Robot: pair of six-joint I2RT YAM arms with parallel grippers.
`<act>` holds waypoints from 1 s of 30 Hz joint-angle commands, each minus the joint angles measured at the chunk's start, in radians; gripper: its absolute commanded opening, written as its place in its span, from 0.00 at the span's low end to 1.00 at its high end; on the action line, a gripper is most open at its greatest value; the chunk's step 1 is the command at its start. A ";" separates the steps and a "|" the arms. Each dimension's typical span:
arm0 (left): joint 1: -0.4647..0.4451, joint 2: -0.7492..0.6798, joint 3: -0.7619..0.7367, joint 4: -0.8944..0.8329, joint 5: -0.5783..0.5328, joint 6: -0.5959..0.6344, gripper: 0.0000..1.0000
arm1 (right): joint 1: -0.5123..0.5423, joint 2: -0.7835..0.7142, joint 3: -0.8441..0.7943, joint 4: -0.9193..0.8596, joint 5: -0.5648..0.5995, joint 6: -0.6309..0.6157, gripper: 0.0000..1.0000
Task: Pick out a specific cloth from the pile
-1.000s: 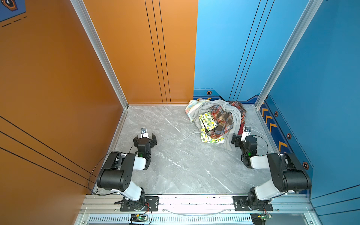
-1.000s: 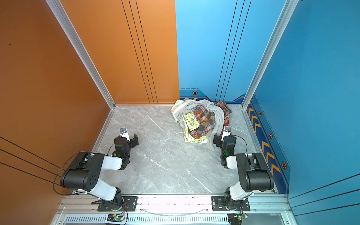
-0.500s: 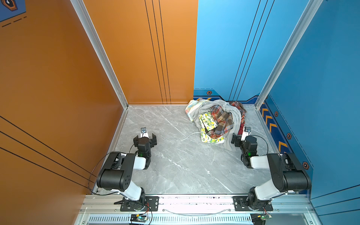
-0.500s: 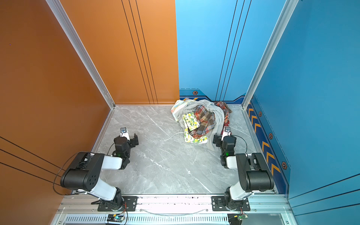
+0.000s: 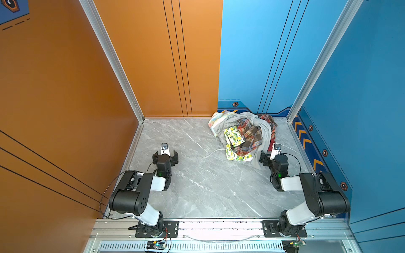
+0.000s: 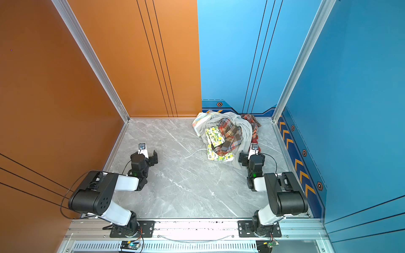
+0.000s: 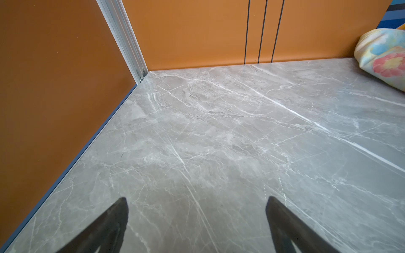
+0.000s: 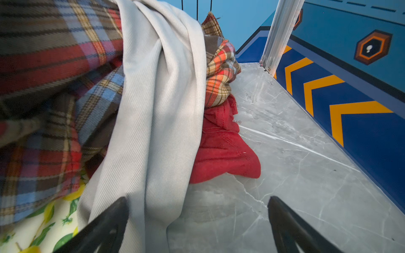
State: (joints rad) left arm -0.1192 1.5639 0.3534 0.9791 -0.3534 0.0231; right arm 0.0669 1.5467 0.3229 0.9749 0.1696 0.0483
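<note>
The left gripper [image 5: 165, 153] hovered over bare worktop [image 5: 197, 186], jaws spread wide and empty. The right gripper [image 8: 198, 200] sat at the near edge of the pile [image 5: 243, 133], jaws likewise wide, gripping nothing, one finger perhaps brushing the grey garment [image 8: 157, 109]. Just beyond lay the cloth [image 8: 221, 153], on the worktop, tucked under the garment and plaid [image 8: 219, 76], on the side toward the right wall [image 8: 350, 98]. Farthest back lay the pastel cloth [image 7: 385, 57].

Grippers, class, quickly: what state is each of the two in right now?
The black left gripper: open, empty, above the bare grey marble tabletop.
The black right gripper: open, empty, near the plain deep-red cloth, not touching it.
</note>
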 commanded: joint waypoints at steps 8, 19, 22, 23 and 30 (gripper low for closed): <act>-0.013 -0.014 -0.015 0.019 -0.037 0.015 0.98 | 0.043 -0.040 -0.088 0.171 0.127 -0.032 1.00; -0.013 -0.048 -0.012 -0.007 -0.037 0.016 0.98 | 0.117 -0.165 -0.078 0.049 0.325 -0.049 1.00; -0.042 -0.090 0.015 -0.083 -0.060 0.050 0.98 | 0.117 -0.254 -0.041 -0.126 0.421 0.031 1.00; -0.058 -0.106 0.025 -0.111 -0.071 0.068 0.98 | 0.112 -0.290 -0.018 -0.224 0.439 0.066 1.00; -0.139 -0.203 0.100 -0.270 -0.147 0.135 0.98 | 0.106 -0.465 0.051 -0.549 0.536 0.206 1.00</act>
State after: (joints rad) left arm -0.2390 1.4055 0.4156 0.7990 -0.4454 0.1169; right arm 0.1776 1.1221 0.3386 0.6350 0.6201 0.1661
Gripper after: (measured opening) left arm 0.981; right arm 0.997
